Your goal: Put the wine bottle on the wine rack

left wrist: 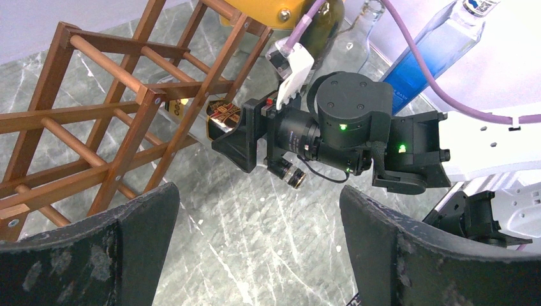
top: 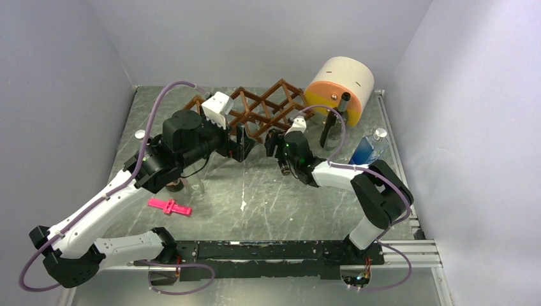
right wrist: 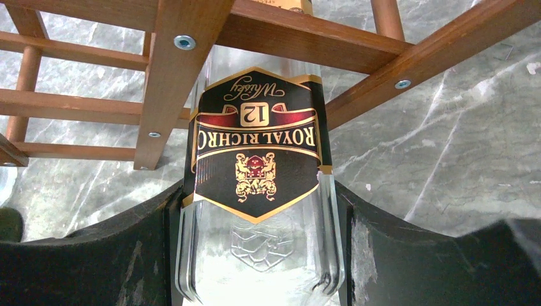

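The wine bottle [right wrist: 255, 185] is clear glass with a black and gold label. My right gripper [right wrist: 255, 217] is shut on its body, one finger on each side. The bottle's far end pokes into a lower cell of the reddish-brown wooden wine rack [right wrist: 185, 57], under a slat crossing. In the top view the rack [top: 255, 105] stands at the back centre, with my right gripper [top: 275, 143] at its front. My left gripper [top: 240, 144] is open and empty just left of it. The left wrist view shows the rack [left wrist: 96, 108], the bottle's label [left wrist: 223, 118] and my left gripper [left wrist: 258, 248] above bare table.
A cream, orange and yellow cylinder [top: 335, 86] lies at the back right. A dark bottle [top: 333, 121] and a blue bottle [top: 369, 148] stand in front of it. A pink object [top: 170, 206] lies at the front left. Walls close in on both sides.
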Motion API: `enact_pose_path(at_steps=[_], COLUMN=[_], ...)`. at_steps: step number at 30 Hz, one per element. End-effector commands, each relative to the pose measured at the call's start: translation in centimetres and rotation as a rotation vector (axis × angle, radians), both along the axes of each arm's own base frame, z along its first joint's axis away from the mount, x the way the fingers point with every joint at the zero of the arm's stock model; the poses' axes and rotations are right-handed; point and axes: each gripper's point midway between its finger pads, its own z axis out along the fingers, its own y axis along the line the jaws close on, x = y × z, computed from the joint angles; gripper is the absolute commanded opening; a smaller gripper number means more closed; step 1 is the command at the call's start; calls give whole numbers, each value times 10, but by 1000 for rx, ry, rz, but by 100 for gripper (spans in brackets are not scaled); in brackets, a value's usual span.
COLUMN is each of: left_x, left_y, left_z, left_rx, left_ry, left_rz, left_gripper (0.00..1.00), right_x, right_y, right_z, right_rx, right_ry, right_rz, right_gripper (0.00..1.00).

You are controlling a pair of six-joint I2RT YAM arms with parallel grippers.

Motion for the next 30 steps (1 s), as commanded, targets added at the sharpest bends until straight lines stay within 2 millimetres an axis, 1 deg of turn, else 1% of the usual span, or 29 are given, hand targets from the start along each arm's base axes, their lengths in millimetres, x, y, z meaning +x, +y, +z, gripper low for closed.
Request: enact_pose_path(at_steps=[1, 8, 15, 18, 22, 30], left_x=[0, -1, -1, -1, -1, -2], left_y=[7, 8, 9, 9, 10, 11], left_z=[13, 12, 12, 11, 11, 11], left_rx=[-11, -7, -7, -2, -3, -2], left_ry=[-29, -30, -29, -28, -29, -27], left_rz=[18, 19, 21, 24, 25, 26], left_gripper=[99, 100, 99, 100, 100, 99], right_x=[27, 30, 39, 42, 45, 52], right_y=[12, 19, 27, 29, 31, 39], right_z=[89, 72, 72, 74, 81, 78], right_rx=[99, 15, 16, 52, 135, 164], right_ry=[-229, -238, -282, -293, -309, -308], right_rz=[-10, 52, 67, 51, 21, 23], right_gripper=[0, 0, 0, 0, 0, 0])
